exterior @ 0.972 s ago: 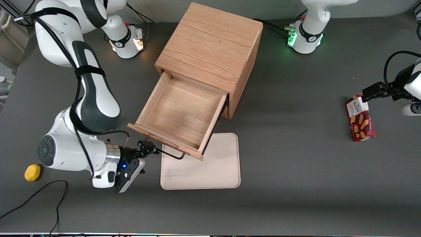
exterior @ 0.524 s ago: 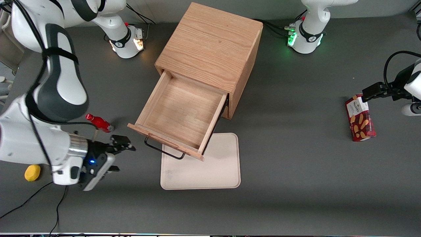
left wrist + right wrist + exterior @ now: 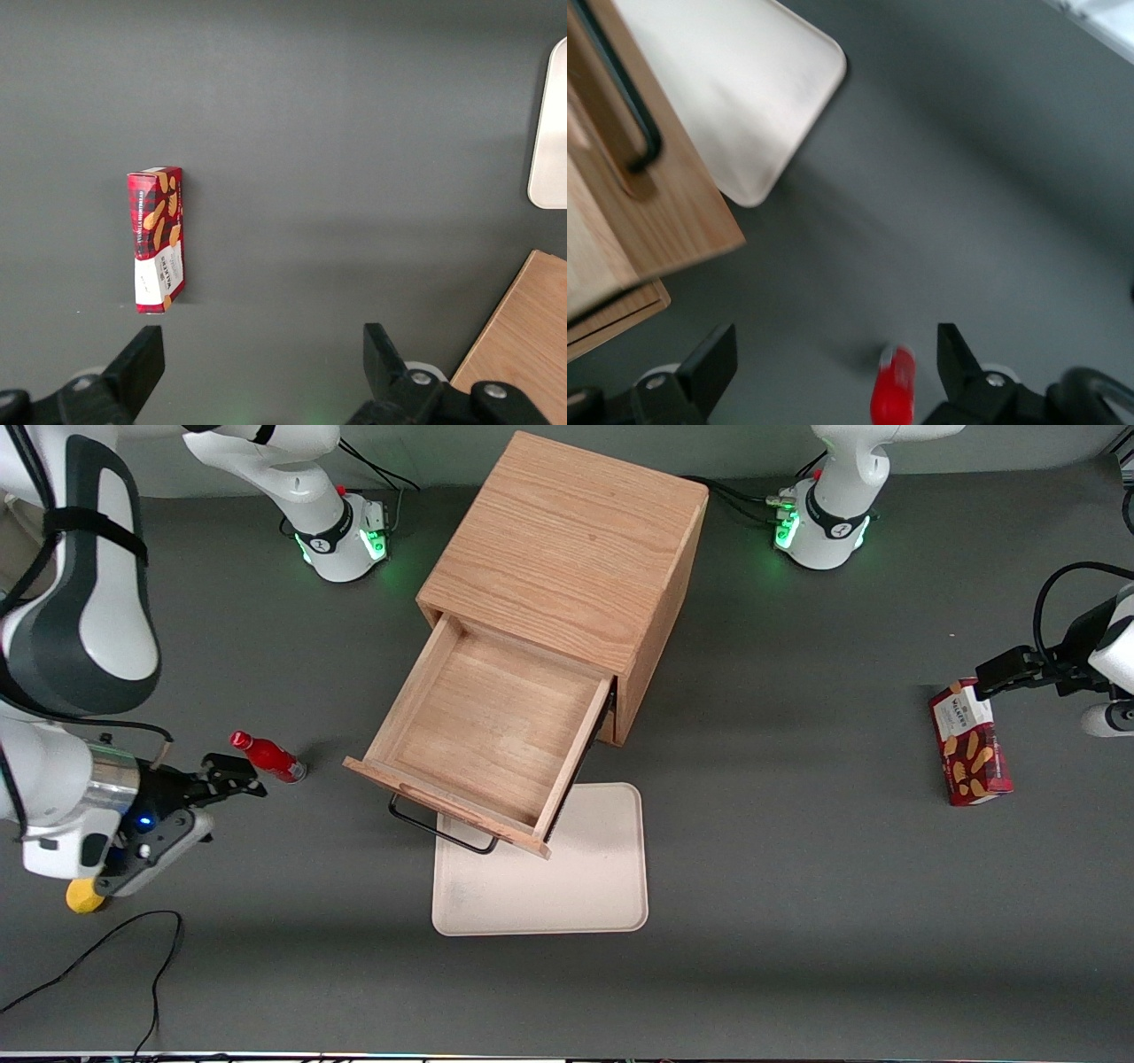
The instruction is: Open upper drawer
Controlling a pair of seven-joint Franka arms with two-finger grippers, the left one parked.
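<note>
On the dark grey matte surface (image 3: 797, 886) stands one light oak cabinet (image 3: 571, 540), a boxy block with visible grain. Its upper drawer (image 3: 487, 731) is pulled well out toward the front camera, a shallow open wooden tray with nothing in it, and a thin black metal bar handle (image 3: 440, 831) runs across its front. The drawer's front edge overhangs one cream rectangular tray (image 3: 567, 877) with rounded corners and a low rim, lying flat. Toward the working arm's end of the surface, well apart from the drawer, hangs the gripper (image 3: 232, 772); its jaws stand wide apart, holding and touching nothing. Well below its tips lies one small glossy red bottle (image 3: 267, 755) on its side. Toward the parked arm's end lies one red cardboard biscuit box (image 3: 968, 742), flat. One small rounded yellow object (image 3: 81, 899) peeks out under the working arm's wrist.
</note>
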